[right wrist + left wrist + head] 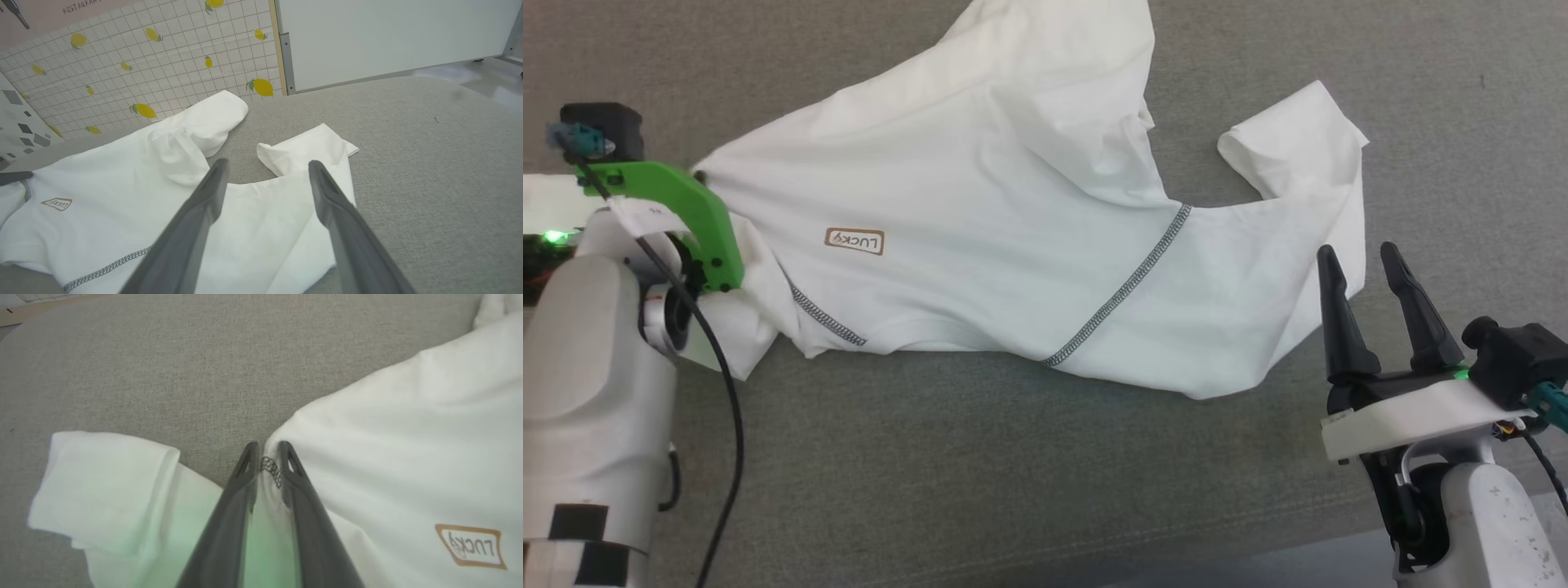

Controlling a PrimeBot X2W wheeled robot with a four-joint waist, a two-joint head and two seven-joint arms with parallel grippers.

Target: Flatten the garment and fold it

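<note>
Garment (980, 204) crumpled on grey surface (1013, 457); left gripper (267, 451) pinching stitched seam (271, 469), right gripper (1357, 249) spread, empty; one-sided pull likely drags, bunches fabric.

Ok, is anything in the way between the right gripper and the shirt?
Nothing visible. The right gripper is open at the edge of the shirt, with just fabric and grey surface ahead of its fingers.

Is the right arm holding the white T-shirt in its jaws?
No, in the right wrist view the right arm's jaws stand wide apart over the T-shirt, with no fabric pinched between them.
</note>
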